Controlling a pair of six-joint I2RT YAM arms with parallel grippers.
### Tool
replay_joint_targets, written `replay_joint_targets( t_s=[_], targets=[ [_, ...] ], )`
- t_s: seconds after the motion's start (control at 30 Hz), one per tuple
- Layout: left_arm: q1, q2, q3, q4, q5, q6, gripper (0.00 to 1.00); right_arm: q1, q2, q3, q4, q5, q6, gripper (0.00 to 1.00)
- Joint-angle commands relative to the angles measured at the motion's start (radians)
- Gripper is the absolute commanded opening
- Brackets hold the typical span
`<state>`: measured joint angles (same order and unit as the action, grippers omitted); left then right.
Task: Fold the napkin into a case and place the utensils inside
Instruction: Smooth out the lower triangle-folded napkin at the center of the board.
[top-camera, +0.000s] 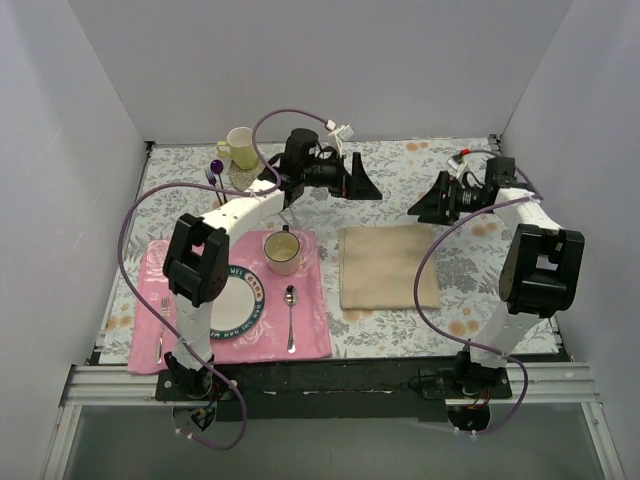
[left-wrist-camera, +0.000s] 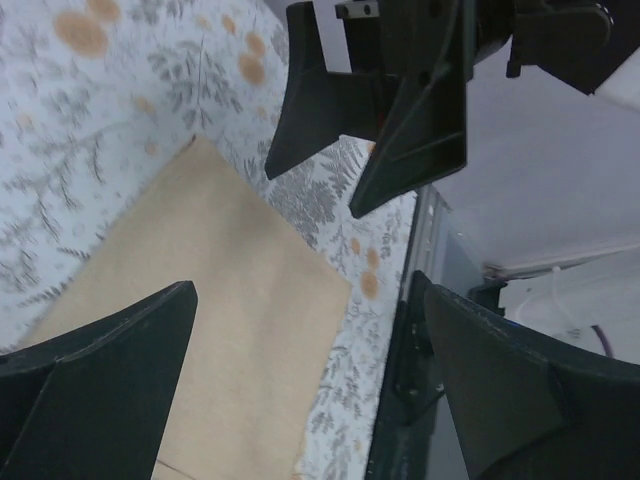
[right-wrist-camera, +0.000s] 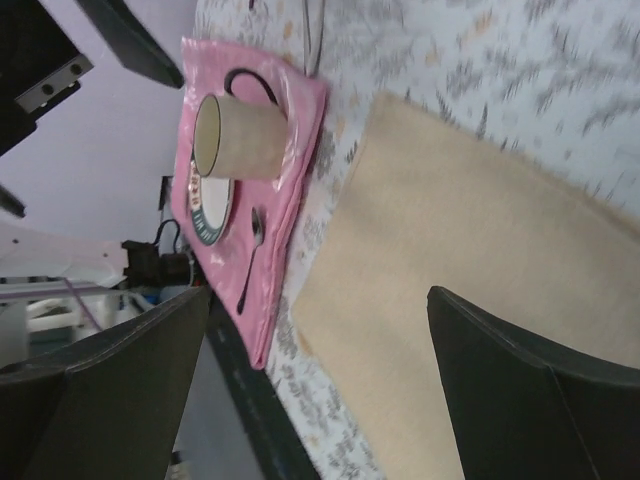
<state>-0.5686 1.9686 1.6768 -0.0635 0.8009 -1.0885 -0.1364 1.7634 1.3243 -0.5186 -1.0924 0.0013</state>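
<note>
Wide-set black fingers (left-wrist-camera: 100, 400) are filling the foreground of the left wrist view, and the right wrist view is showing the same. The left gripper (top-camera: 362, 180) is hanging just beyond the far right corner of the pink placemat (top-camera: 305, 335), and the right gripper (top-camera: 428, 205) further right of it, both with jaws standing apart and holding nothing. The napkin (top-camera: 388, 265) is lying flat just right of the placemat as a broad, near-square sheet, so folding looks barely under way, with no narrow case forming yet. The silver spoon (top-camera: 290, 312) and silver fork (top-camera: 160, 330) are resting on the placemat either side of the plate (top-camera: 240, 308), so putting them inside is remaining. Only the overhead view is showing the fork. The right wrist view is catching spoon, cup (top-camera: 283, 250) and plate, while the left wrist view is giving only napkin, tablecloth (top-camera: 380, 325) and the right gripper opposite
</note>
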Motion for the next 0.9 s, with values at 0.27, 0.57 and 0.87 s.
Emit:
replay_joint_targets(
  t_s=[0.27, 0.57, 0.87],
  targets=[
    [0.006, 0.271, -0.072, 0.278, 0.210, -0.557, 0.98, 0.052, 0.034, -0.264, 0.216, 0.003, 0.217, 0.99],
    [0.033, 0.392, -0.035, 0.128, 0.138, -0.452, 0.98, 0.038, 0.212, -0.269, 0.148, 0.043, 0.048, 0.99],
    [0.072, 0.418, -0.049, 0.042, 0.129, -0.384, 0.98, 0.029, 0.133, -0.120, -0.305, -0.150, -0.190, 0.99]
  ],
)
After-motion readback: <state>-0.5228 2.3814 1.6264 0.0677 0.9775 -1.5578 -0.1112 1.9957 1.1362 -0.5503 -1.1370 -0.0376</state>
